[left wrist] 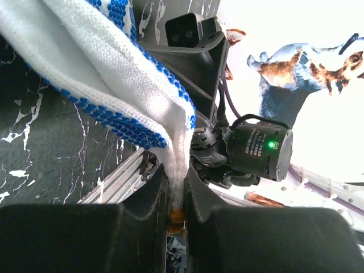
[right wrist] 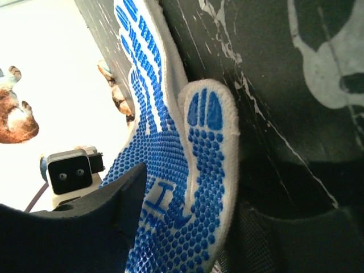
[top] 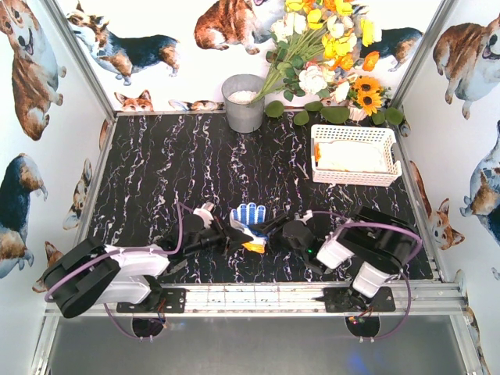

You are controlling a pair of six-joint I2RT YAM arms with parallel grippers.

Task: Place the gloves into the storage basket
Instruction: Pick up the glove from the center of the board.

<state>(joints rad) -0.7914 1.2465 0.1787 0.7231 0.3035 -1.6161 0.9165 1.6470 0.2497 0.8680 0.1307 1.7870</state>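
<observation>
Left gripper (left wrist: pixel 176 196) was pinched shut on cuff edge of blue-dotted glove (left wrist: pixel 114 85). Right gripper (right wrist: pixel 187 227) stood half open, glove palm between its fingers, not clamped. Risk: thin pinch could slip in handover, and glove would drop well apart from storage basket (top: pixel 355 178).

glove: blue-dotted glove (right wrist: pixel 187 187), palm to camera | between parted fingers (right wrist: pixel 85 227) | behind: black marbled table (right wrist: pixel 273 85)
</observation>
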